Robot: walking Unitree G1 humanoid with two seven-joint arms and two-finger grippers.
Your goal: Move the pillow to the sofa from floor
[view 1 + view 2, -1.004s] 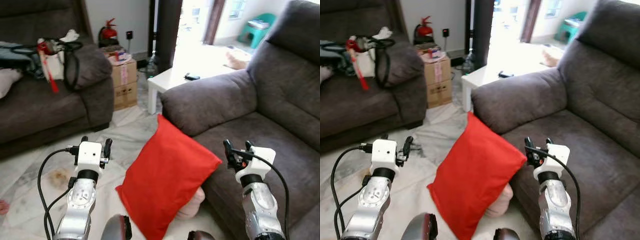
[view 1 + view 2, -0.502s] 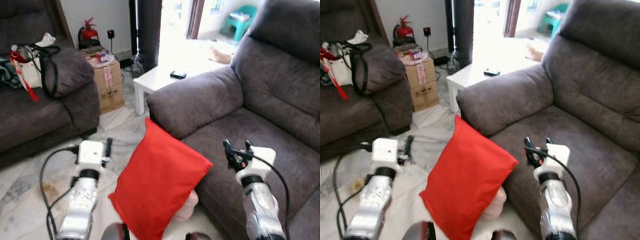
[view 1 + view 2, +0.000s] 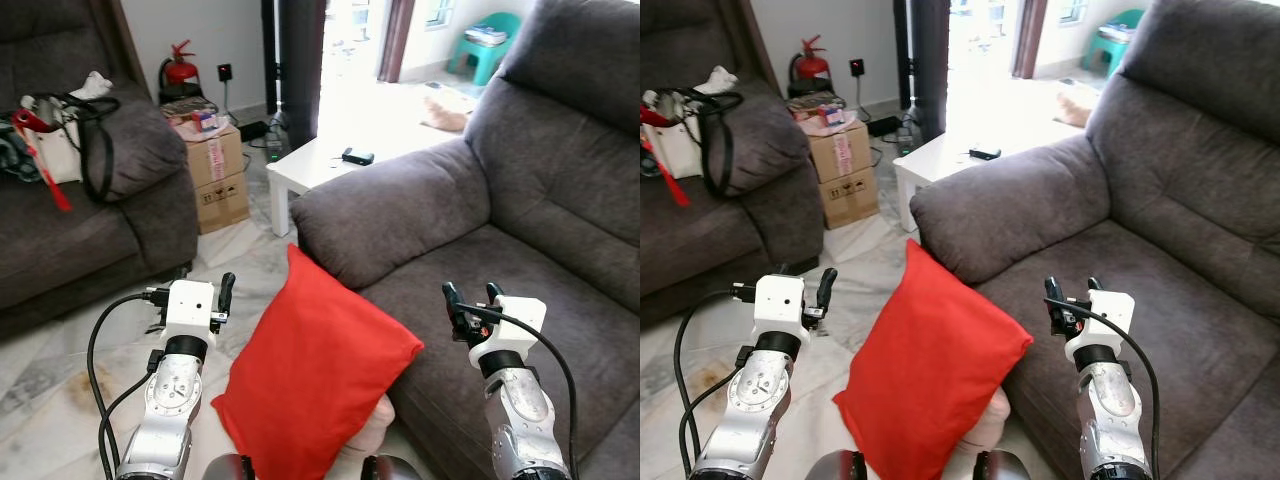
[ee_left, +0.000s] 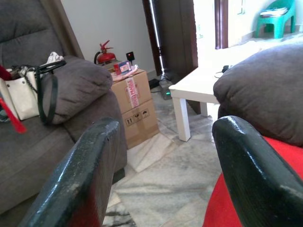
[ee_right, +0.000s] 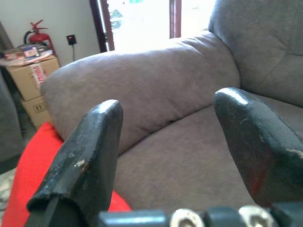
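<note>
red pillow [image 3: 315, 378] propped on edge on floor [image 3: 60, 400], leaning against front of grey sofa [image 3: 520, 270], lower corner cut off. left pincer [image 4: 163, 179] released, beside pillow; right pincer [image 5: 165, 156] released, over sofa seat. cardboard box [image 3: 215, 172] label print too small to read.

The pillow [image 3: 315, 375] leans against the sofa [image 3: 500, 230] front, cardboard boxes [image 3: 213, 170] beyond it to the left.
</note>
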